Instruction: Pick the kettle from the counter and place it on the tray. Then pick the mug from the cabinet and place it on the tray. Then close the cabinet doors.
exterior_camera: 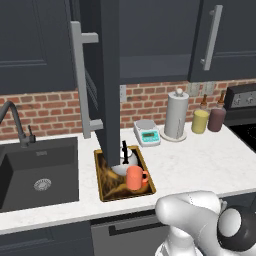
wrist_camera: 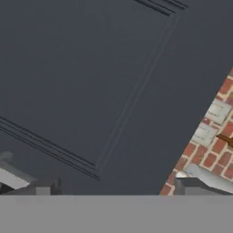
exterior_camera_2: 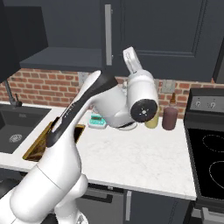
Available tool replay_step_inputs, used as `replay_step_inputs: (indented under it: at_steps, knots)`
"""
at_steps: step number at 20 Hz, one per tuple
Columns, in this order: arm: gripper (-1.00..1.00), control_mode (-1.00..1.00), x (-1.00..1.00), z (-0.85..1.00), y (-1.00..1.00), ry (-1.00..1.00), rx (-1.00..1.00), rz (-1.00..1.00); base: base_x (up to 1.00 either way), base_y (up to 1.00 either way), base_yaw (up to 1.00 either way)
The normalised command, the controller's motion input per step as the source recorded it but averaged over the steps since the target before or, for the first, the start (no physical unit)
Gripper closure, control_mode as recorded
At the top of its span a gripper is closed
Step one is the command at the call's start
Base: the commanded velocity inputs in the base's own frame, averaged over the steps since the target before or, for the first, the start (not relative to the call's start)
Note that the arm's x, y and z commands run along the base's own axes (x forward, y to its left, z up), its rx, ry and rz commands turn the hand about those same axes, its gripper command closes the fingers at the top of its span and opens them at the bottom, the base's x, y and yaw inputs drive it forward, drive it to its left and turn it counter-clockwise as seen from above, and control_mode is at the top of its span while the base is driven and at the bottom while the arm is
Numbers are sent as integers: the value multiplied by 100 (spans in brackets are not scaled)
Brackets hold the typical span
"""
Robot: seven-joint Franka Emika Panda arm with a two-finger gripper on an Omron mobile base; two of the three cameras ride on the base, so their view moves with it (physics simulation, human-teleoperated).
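The dark, gold-rimmed tray lies on the white counter right of the sink. On it stand the silver kettle and, in front of it, the coral-orange mug. Above, the navy cabinet is open on its left side: its left door swings out edge-on with its grey bar handle. The right door fronts the cabinet beside the bare shelf. My gripper is raised close before that door panel, open, fingertips wide apart with nothing between them.
A dark sink with a tap sits at the left. Along the brick backsplash stand a small scale, a paper-towel roll, a yellow jar and a dark-red jar. A stove lies at the right.
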Motion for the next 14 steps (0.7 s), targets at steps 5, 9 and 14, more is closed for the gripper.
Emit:
replay_step_inputs:
  at_steps: [5,9,14]
  knots:
    - [100,-100,-12,-8,24,8,-16,0,0,0,0]
    - [100,-100,-18,-2,36,8,-17,3,0,0,0]
    - [100,-100,-43,0,34,12,-23,10,0,0,0]
